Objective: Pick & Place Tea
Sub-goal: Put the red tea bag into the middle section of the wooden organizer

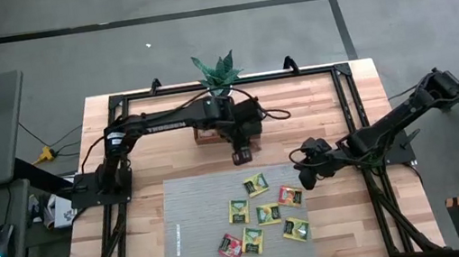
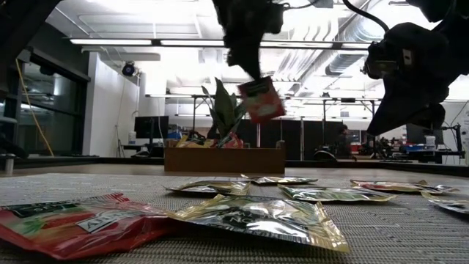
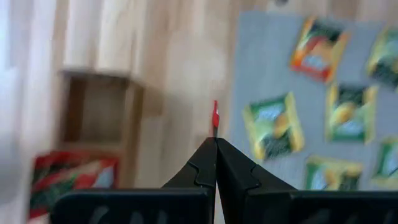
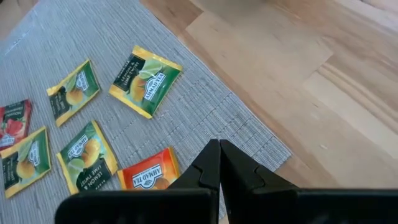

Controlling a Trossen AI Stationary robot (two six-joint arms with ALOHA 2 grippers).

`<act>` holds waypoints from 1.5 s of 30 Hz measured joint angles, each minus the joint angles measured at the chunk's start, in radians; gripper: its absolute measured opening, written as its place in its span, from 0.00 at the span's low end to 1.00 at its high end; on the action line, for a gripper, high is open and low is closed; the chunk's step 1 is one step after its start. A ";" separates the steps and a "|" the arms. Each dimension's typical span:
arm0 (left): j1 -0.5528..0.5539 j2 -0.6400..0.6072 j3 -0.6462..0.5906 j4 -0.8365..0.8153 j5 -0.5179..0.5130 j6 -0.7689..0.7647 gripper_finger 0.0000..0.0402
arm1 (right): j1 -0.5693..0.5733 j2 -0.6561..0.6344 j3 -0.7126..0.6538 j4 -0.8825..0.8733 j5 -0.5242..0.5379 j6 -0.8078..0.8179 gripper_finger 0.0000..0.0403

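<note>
My left gripper [image 1: 239,148] hangs above the wood just short of the brown wooden tray [image 1: 207,136], shut on a red tea sachet [image 2: 261,99]. Several more tea sachets, yellow-green [image 1: 256,184], orange [image 1: 290,195] and red [image 1: 229,247], lie flat on the grey ribbed mat [image 1: 195,234]. The tray's compartments [image 3: 99,115] show red sachets [image 3: 68,177] in one of them. My right gripper [image 1: 306,179] hovers shut and empty over the mat's far right corner, near an orange sachet [image 4: 146,174]. My left gripper pinches the red sachet by its upper edge [image 2: 250,83] between its two fingers, which come slanting down from above. In the left wrist view the sachet [image 3: 215,117] shows edge-on just past the fingertips. It hangs tilted below the fingers, lifted clear of table and tray.
A green potted plant [image 1: 219,71] stands behind the tray at the table's far edge. A black frame rail [image 1: 350,110] runs round the table. Bare wood [image 1: 317,106] lies between tray and right rail. The room beyond holds desks and screens.
</note>
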 joint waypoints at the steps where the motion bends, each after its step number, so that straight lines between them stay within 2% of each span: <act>1: 0.004 0.000 0.004 -0.033 -0.012 0.017 0.00 | 0.000 0.000 0.000 0.000 0.001 0.001 0.00; 8: 0.046 0.002 0.005 -0.162 -0.055 0.077 0.00 | 0.000 0.000 0.000 0.000 0.010 0.015 0.00; 20: 0.169 0.002 0.005 -0.180 -0.085 0.152 0.00 | 0.000 0.000 0.000 0.003 0.010 0.016 0.00; 37: 0.176 0.010 0.000 -0.155 -0.105 0.214 0.00 | 0.000 0.000 0.000 0.003 0.014 0.019 0.00; 45: 0.176 0.017 -0.102 -0.095 -0.124 0.227 0.00 | 0.000 0.000 0.000 0.003 0.014 0.019 0.00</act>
